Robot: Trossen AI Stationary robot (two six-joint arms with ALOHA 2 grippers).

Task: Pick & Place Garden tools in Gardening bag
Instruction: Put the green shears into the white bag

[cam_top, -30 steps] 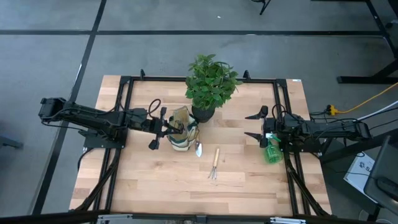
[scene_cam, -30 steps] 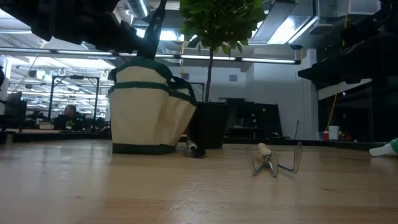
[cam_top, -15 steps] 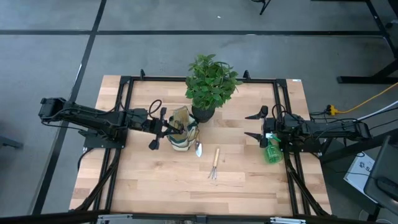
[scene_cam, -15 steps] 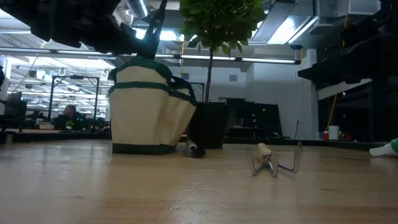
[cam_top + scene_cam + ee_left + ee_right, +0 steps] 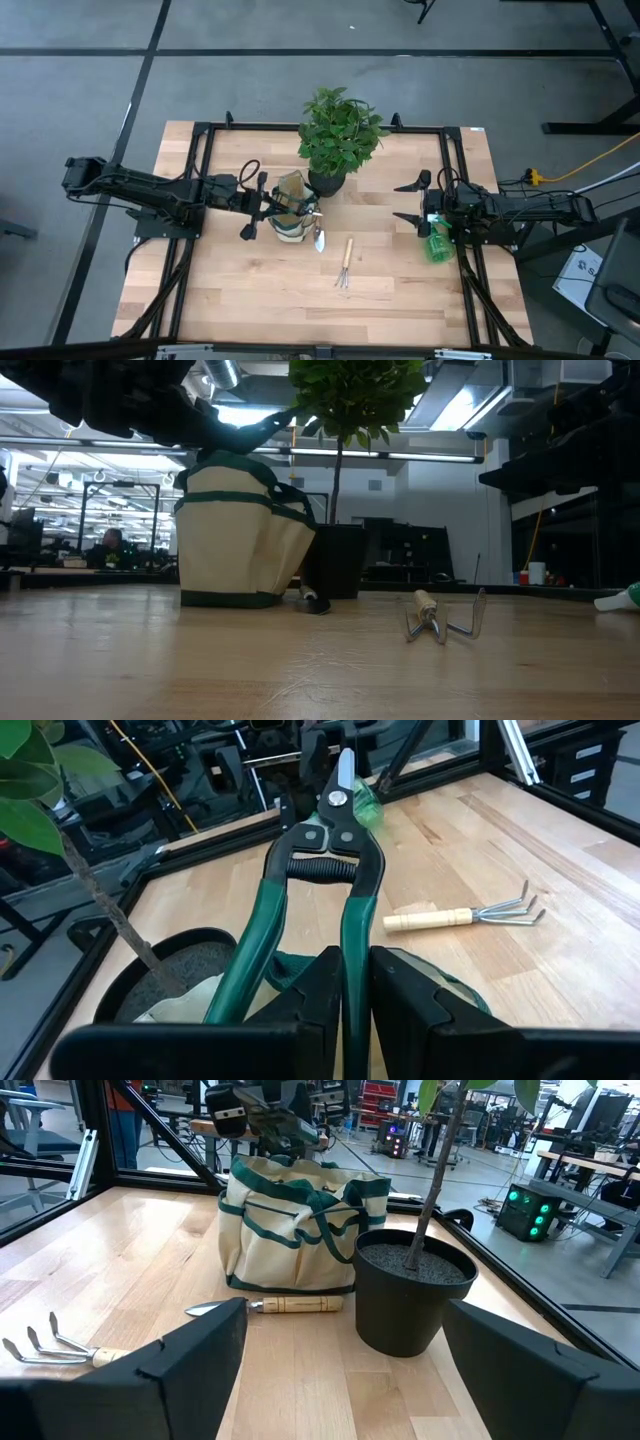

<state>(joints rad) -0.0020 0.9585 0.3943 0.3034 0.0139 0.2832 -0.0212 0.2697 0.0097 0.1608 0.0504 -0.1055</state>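
The left gripper is closed on one green handle of the pruning shears, its two fingers pinched tight around that handle while the other handle splays free beside it. It grips far back on the handle, which leaves the blades and pivot projecting well ahead of the fingers, and that looks like a hold chosen so the shears can go into the bag nose or handle first without the fingers fouling the rim. The shears sit directly above the gardening bag, lying nearly level across its open top in the low view, so in my judgement they need tilting before they will drop between the green handles. The bag itself stands upright on the wooden table, touching or just beside the black pot of the potted plant. The trowel lies flat against the foot of the bag, on the side facing the right arm, its wooden handle along the bag's base. The hand fork lies a little farther out from the bag, past the trowel, apart from both. The right gripper waits well away from the bag on the far side of the pot, fingers spread wide and holding nothing, with the green spray bottle lying just beside that arm.
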